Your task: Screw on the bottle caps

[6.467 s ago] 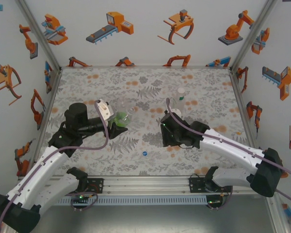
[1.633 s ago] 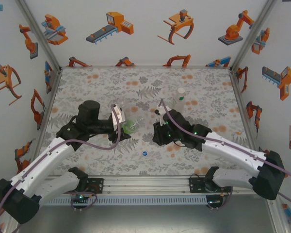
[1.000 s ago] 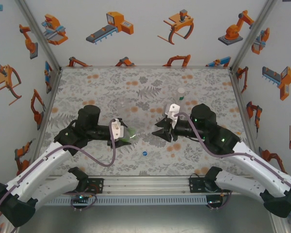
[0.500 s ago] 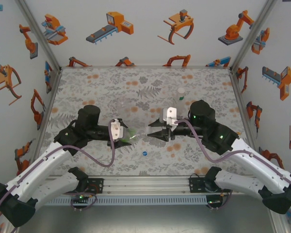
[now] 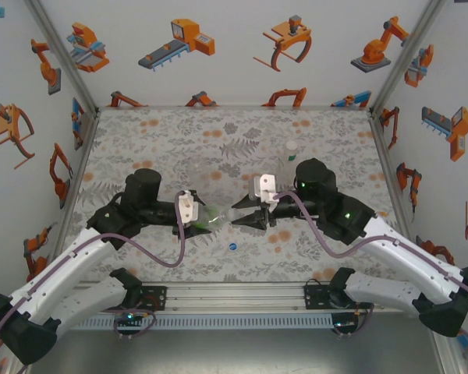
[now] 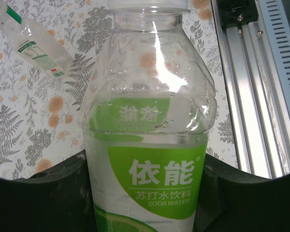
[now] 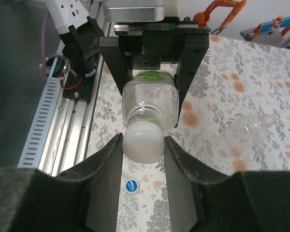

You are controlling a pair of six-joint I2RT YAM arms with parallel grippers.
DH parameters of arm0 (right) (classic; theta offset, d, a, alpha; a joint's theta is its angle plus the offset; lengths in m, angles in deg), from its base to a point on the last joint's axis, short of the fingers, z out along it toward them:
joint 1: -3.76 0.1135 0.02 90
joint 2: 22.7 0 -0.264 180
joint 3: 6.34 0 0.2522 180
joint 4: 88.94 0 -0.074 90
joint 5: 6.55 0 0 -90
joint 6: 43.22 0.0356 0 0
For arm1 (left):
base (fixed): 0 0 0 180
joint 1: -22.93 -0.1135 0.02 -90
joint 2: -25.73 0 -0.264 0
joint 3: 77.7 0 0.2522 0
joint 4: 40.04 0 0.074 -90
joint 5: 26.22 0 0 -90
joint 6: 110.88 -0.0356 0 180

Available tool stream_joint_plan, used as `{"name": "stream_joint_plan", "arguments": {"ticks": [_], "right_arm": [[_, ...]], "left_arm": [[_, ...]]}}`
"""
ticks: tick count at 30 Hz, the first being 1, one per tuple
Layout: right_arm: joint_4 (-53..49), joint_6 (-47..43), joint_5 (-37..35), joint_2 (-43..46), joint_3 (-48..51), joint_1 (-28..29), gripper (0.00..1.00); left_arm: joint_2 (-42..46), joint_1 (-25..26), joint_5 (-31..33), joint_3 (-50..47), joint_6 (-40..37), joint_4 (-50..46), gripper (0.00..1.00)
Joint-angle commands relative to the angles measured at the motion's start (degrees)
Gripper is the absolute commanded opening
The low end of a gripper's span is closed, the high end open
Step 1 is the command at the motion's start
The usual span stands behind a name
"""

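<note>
Well, nearest you the blue cap (image 5: 232, 246) lies loose on the table (image 5: 140, 132). Just beyond it, your left gripper (image 5: 200, 220) is clamped round the body of the green-labelled bottle (image 6: 150, 145). It holds the bottle sideways off the table, mouth toward the right gripper (image 5: 242, 221), whose fingers pinch the white cap (image 7: 142, 142) at that mouth. Expect thin, light, springy plastic. The shoulder looks creased, so squeeze gently low on the body and grip the smooth cap by its rim. Farther back, another clear bottle (image 7: 246, 129) lies on its side.
</note>
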Motion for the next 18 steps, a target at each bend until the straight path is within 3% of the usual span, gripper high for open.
{"name": "stream_joint_plan", "arguments": {"ticks": [1, 18], "right_arm": [[1.9, -0.5, 0.9, -0.3, -2.3, 0.8, 0.13], [2.8, -0.6, -0.1, -1.1, -2.6, 1.7, 0.11]], "left_arm": [[0.6, 0.3, -0.5, 0.8, 1.1, -0.1, 0.0], [-0.4, 0.2, -0.2, 1.3, 1.9, -0.7, 0.0]]}}
